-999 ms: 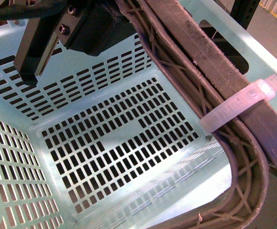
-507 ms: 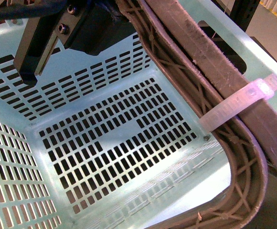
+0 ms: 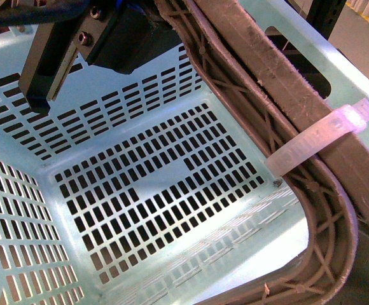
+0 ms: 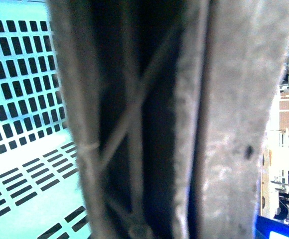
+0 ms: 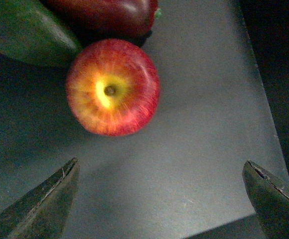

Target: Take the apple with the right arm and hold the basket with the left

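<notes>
The right gripper (image 5: 160, 163) holds its dark fingers spread wide, clear of the round red apple with a yellow stem patch (image 5: 112, 87), which lies on a dark grey surface (image 5: 199, 124) beside a dark green oval fruit (image 5: 25, 32). The black left gripper (image 3: 43, 89) hangs over the far left of the pale mint-green slotted plastic basket (image 3: 108, 121); its grip cannot be told

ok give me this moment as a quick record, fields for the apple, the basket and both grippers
apple: red, yellow patch round the stem, lying on a dark surface, not gripped
neighbours: green fruit and dark red fruit close beside it
right gripper: open wide, apple ahead of the gap, not between the fingers
basket: mint green, slotted, no fruit in the part shown
handle: brown-grey, ribbed, white zip tie round it, fills the left wrist view
left gripper: above the basket's wall, grip unclear
</notes>
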